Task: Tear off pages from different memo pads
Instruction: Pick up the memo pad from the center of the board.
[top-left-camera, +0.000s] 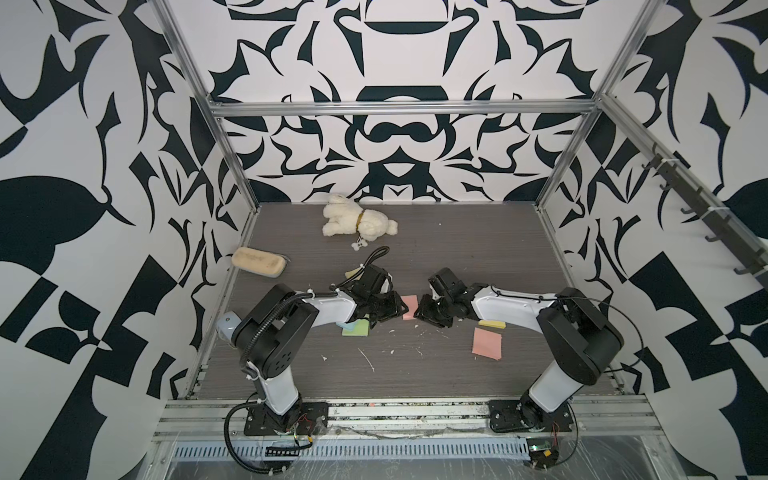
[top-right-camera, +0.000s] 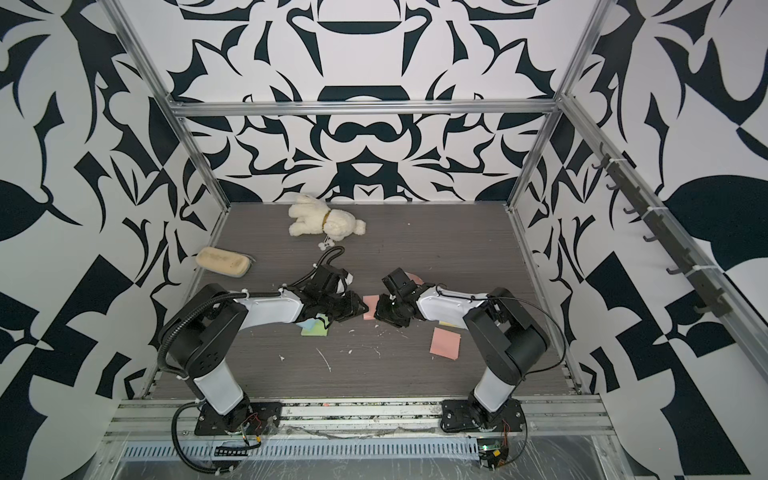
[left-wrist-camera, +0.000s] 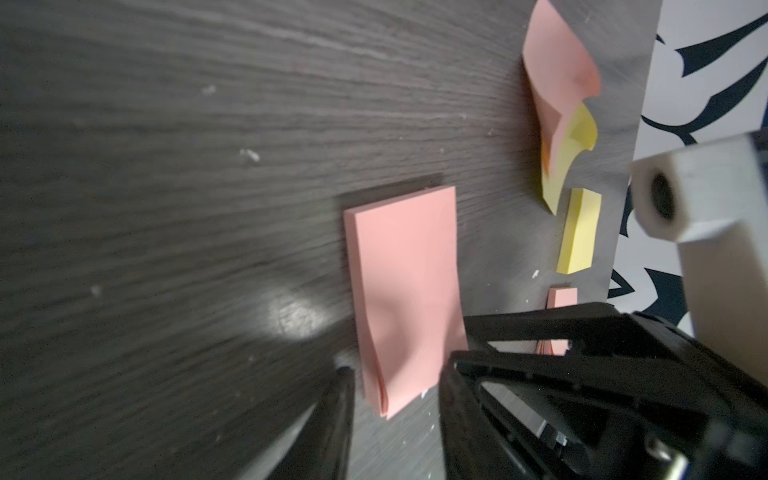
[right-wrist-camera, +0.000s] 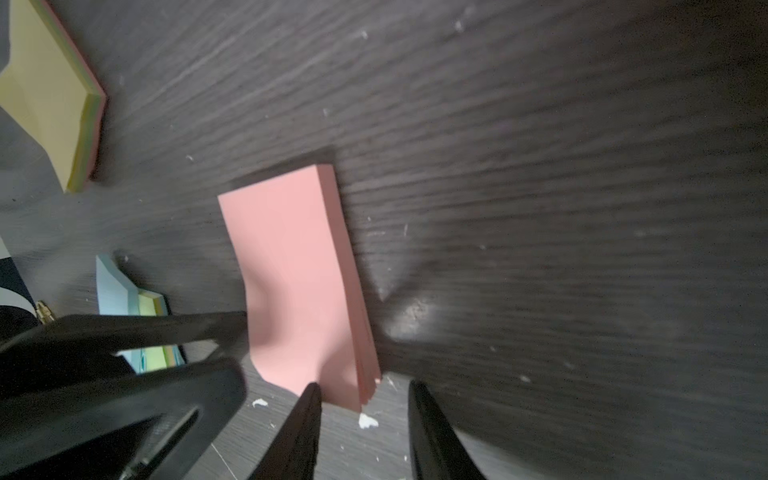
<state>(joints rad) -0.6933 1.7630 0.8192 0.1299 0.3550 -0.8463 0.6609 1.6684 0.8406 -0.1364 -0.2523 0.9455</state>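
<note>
A pink memo pad (top-left-camera: 409, 306) (top-right-camera: 369, 307) lies flat on the dark table between my two grippers, which face each other. In the left wrist view the pad's (left-wrist-camera: 405, 282) near end, slightly fanned, sits between the tips of the left gripper (left-wrist-camera: 395, 382); the jaws are apart, with a thin gap on one side. The right gripper (right-wrist-camera: 363, 390) is open, and a corner of the pad's (right-wrist-camera: 295, 266) same near end sits between its tips. Another pink memo pad lies to the right. Curled pink and yellow pages (left-wrist-camera: 561, 95) lie further off.
A yellow memo pad (top-left-camera: 491, 323) sits under the right arm and a green, blue and yellow pad (top-left-camera: 355, 328) under the left arm. A white plush toy (top-left-camera: 359, 220) lies at the back and a tan block (top-left-camera: 259, 261) at the left wall. White scraps dot the table.
</note>
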